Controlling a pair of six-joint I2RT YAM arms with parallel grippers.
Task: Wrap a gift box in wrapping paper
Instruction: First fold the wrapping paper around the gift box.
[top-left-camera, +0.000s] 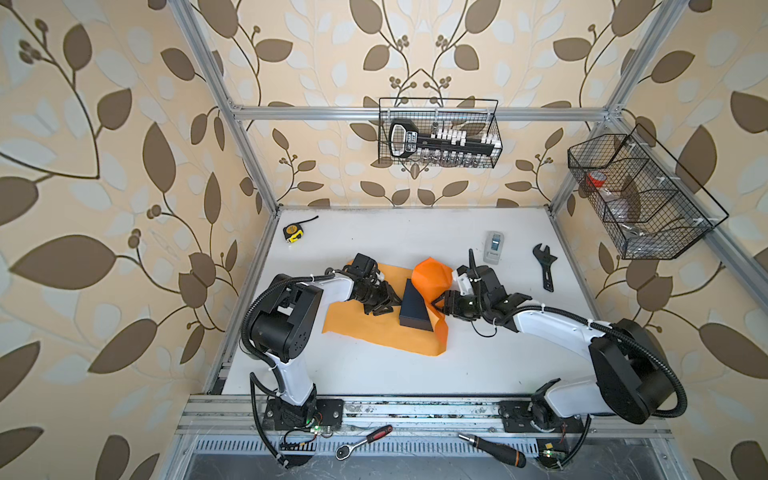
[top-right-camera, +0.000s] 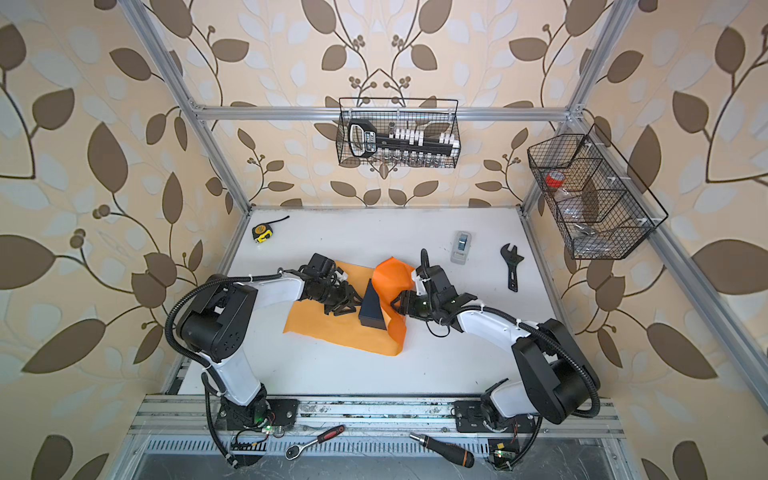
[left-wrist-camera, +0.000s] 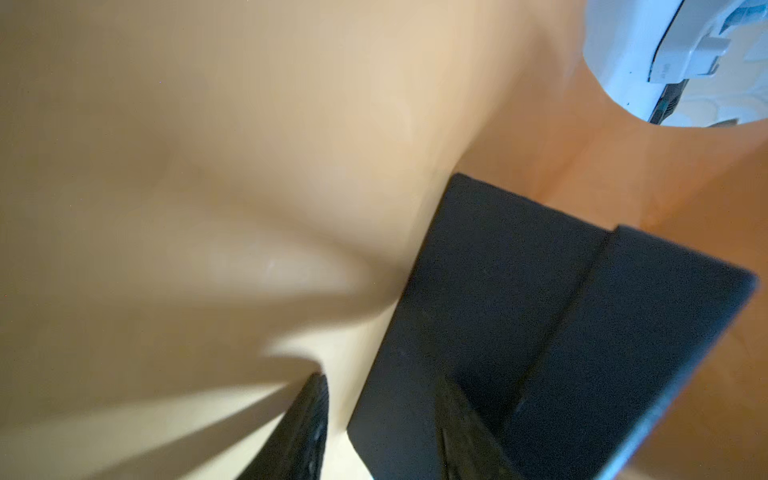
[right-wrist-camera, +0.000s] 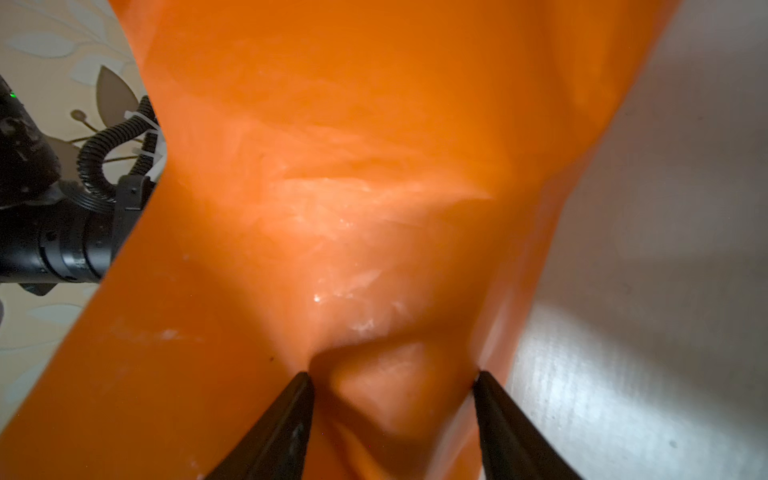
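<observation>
Two grippers flank the box (top-left-camera: 413, 309) near the middle of the table (top-left-camera: 374, 374), and I read both as having their jaws apart. The box stands on the paper (top-left-camera: 357, 328), whose left part lies flat on the table while its right part is lifted into a creased hump that leans over the box's right side and top, hiding that half in both top views. My left gripper (top-left-camera: 384, 306) sits low over the flat part of the sheet, just beside the box's bare left face. In the left wrist view its fingers (left-wrist-camera: 303, 428) stand spread, one over the paper (left-wrist-camera: 208, 166) and one in front of the box (left-wrist-camera: 498, 311). I cannot tell whether that finger touches the cardboard, and nothing looks clamped. My right gripper (top-left-camera: 437, 304) points at the raised paper from the other side. In the right wrist view its fingers (right-wrist-camera: 291, 419) stand wide, both tips pressed against the paper (right-wrist-camera: 332, 166), with a small bulge of it between them but not pinched. The box is hidden behind the sheet from that camera. Farther back on the table, well apart from the paper, lie a dispenser (top-left-camera: 493, 247), a wrench (top-left-camera: 546, 266) and a tape measure (top-left-camera: 293, 232).
</observation>
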